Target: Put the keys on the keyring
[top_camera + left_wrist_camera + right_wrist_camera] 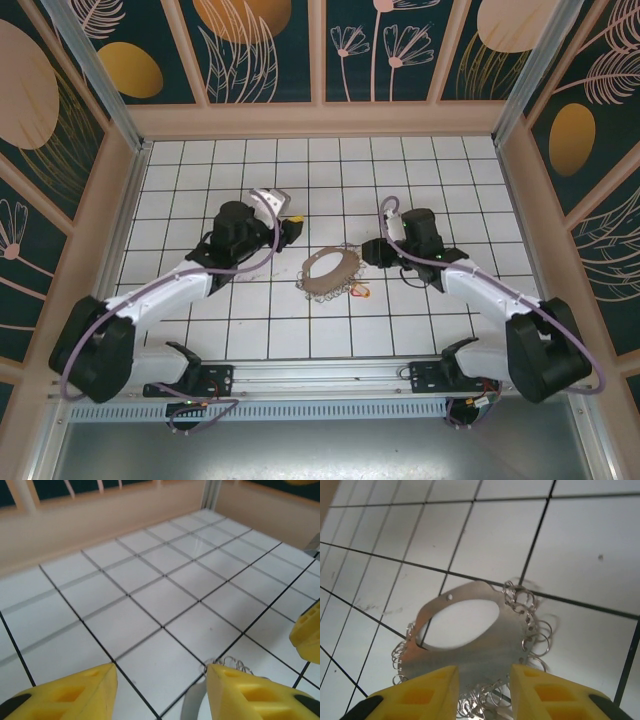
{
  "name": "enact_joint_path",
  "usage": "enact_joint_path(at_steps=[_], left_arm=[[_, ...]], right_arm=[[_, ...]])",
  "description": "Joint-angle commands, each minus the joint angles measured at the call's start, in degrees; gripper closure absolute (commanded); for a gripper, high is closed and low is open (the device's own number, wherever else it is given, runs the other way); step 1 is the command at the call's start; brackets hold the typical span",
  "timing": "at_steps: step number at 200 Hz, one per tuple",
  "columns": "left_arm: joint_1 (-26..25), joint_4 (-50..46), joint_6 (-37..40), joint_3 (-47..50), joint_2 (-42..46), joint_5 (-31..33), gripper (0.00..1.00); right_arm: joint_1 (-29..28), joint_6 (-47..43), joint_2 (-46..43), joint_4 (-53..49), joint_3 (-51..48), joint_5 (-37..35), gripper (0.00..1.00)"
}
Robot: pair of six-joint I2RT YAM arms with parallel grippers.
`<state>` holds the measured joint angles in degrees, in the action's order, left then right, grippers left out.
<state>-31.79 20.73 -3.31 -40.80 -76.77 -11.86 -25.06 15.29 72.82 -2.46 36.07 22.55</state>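
Lying flat at the middle of the tiled table (250,330), between both arms: keyring (322,284), fringe of small rings around its edge. Right gripper (485,672): jaws partly apart, hovering above the band's right edge, not touching it. Left gripper (160,672): jaws roughly half apart, empty, high above the table, behind and left of the keyring. Reddish key tag (359,291) at the keyring's near-right edge.

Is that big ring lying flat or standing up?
Lying flat: the keyring rests on the table, grid lines showing through its hole in the right wrist view.
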Motion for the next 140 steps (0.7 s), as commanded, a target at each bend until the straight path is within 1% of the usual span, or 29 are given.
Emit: enact_joint_path(at_steps=[1,16,40,55,65,82,103,140], left_arm=[[0.12,-7.64,-7.58,-5.82,-5.81,-0.84,0.5],[0.1,-10.62,-9.11,-8.51,-9.86,-4.0,0.51],[0.12,-11.05,-13.4,-9.78,-14.28,-8.04,0.53],[0.1,-12.1,-14.99,-10.69,-16.46,-8.93,0.54],[0.07,-12.94,-15.26,-11.29,-17.7,-9.51,0.54],[0.07,-13.26,-15.46,-11.38,-18.91,-10.38,0.54],[0.1,-12.89,-15.83,-10.8,-19.03,-10.01,0.54],[0.15,-12.74,-16.4,-10.27,-18.09,-5.82,0.54]], right_arm=[[0.0,5.81,3.84,-6.23,1.63,0.72,0.67],[-0.37,7.15,5.99,-5.22,1.5,1.56,0.67],[-1.67,8.09,9.59,-4.0,2.17,0.59,0.67],[-1.84,8.01,11.73,-4.33,3.02,-0.39,0.68],[-1.91,7.91,13.16,-3.71,3.55,0.14,0.7],[-2.28,8.52,15.51,-1.39,4.04,1.01,0.7],[-2.79,7.89,19.06,-0.34,5.97,1.34,0.7],[-3.5,5.44,25.28,0.65,11.06,1.09,0.74]])
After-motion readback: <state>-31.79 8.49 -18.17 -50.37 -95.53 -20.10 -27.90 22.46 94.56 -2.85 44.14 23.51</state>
